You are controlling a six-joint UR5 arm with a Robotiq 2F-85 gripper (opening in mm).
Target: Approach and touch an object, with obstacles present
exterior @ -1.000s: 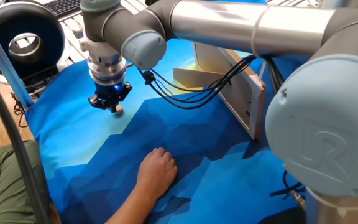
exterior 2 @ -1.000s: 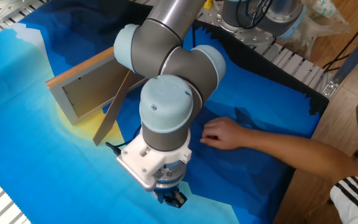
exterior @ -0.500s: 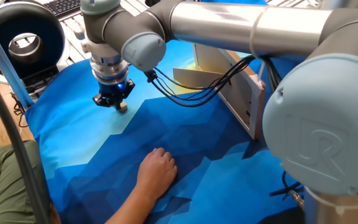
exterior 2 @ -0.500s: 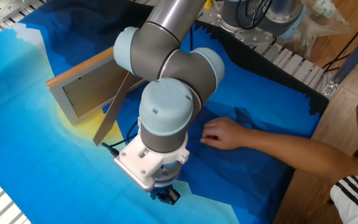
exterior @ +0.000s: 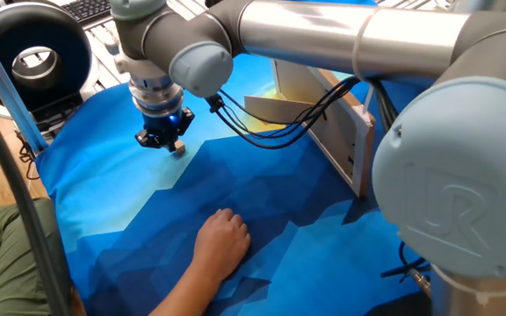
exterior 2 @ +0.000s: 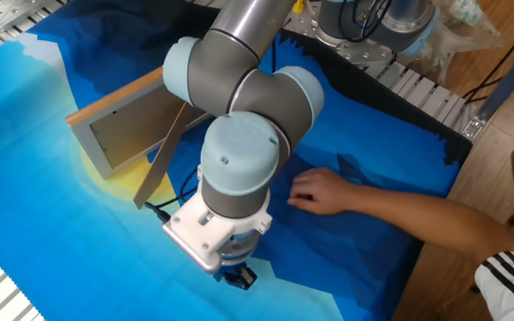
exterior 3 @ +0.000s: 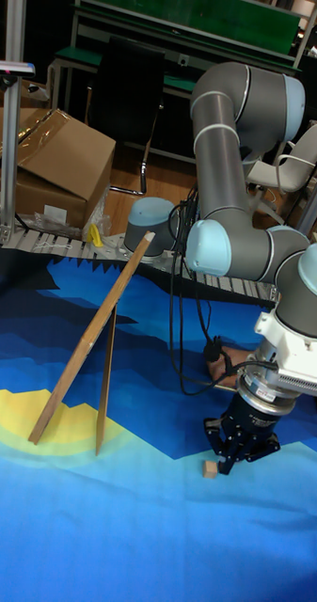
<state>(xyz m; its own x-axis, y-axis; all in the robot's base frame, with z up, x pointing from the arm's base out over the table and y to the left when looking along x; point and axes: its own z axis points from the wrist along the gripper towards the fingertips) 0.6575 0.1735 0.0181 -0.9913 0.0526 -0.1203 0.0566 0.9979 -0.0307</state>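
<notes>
The object, a tiny light-brown cube [exterior 3: 210, 467], lies on the blue cloth right against the tip of my gripper [exterior 3: 229, 461]; whether they touch I cannot tell. In one fixed view the cube [exterior: 179, 149] peeks out just right of the gripper [exterior: 162, 142]. In the other fixed view the arm hides the cube, and only the gripper [exterior 2: 239, 278] shows under the wrist. The fingers converge to a point with nothing between them. The obstacles, a light-wood board [exterior: 323, 96] [exterior 2: 128, 125] [exterior 3: 92, 343] leaning on a brown prop panel [exterior: 275, 110] [exterior 2: 163, 160] [exterior 3: 106, 376], stand apart from the gripper.
A person's hand [exterior: 222, 241] [exterior 2: 319, 192] rests flat on the cloth near the gripper, the forearm reaching in from the table's edge. A black ring-shaped device [exterior: 33, 53] sits beyond the cloth. A cardboard box [exterior 3: 55, 160] stands behind the table.
</notes>
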